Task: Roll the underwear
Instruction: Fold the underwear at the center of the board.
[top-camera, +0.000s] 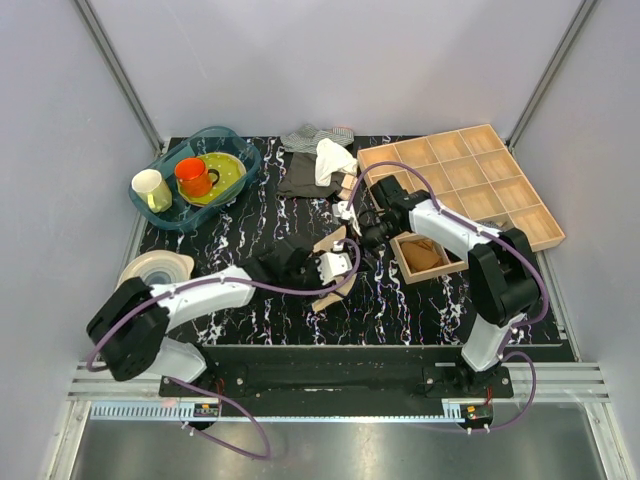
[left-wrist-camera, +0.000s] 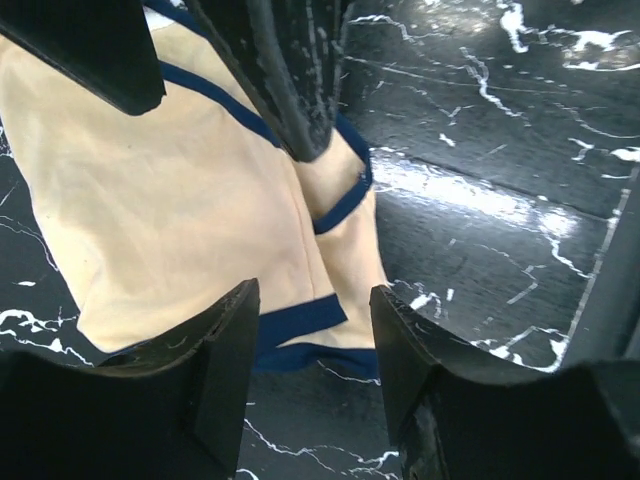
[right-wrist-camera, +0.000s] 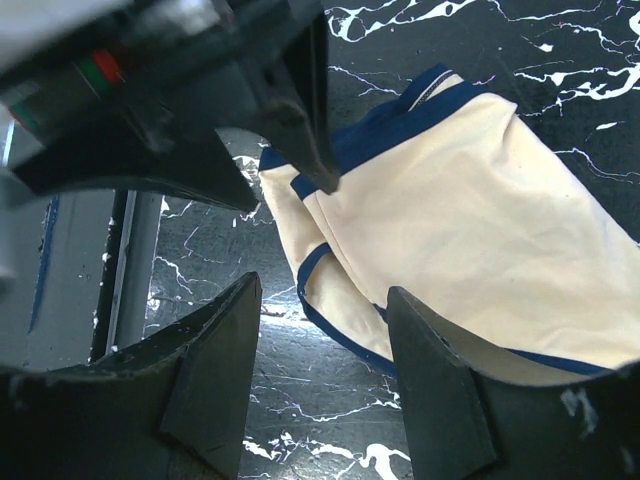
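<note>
On my left wrist feed, the left end effector (left-wrist-camera: 315, 300) is spread wide, with nothing clamped between its black fingers (left-wrist-camera: 225, 370). They hang low over the near hem of the underwear (left-wrist-camera: 170, 210). The briefs are pale beige with navy edging and lie partly folded over on the black marbled counter (left-wrist-camera: 480, 230), near its middle. From the far side, a dark finger of the other arm comes down to the fabric at a fold; I cannot tell whether it presses in.

The right wrist feed gives the mirror picture. The right end effector (right-wrist-camera: 325, 290) also stands apart, holding nothing, its fingers on either side of the garment's banded corner. The left arm's fingertip sits at the edging.

From overhead, both arms meet at the counter's centre, their end effectors nose to nose. Behind them lie a white cloth (top-camera: 333, 158) and darker fabrics (top-camera: 305, 180). A wooden compartment tray (top-camera: 470, 180) sits at the back right, and just beside the right arm is a small box holding an orange-brown bundle (top-camera: 425, 255). At the back left, a clear blue bin (top-camera: 250, 165) holds an orange mug (top-camera: 192, 175), a pale cup (top-camera: 150, 188) and a yellow-green plate (top-camera: 228, 170). A stack of pale dishes lies at the left.
</note>
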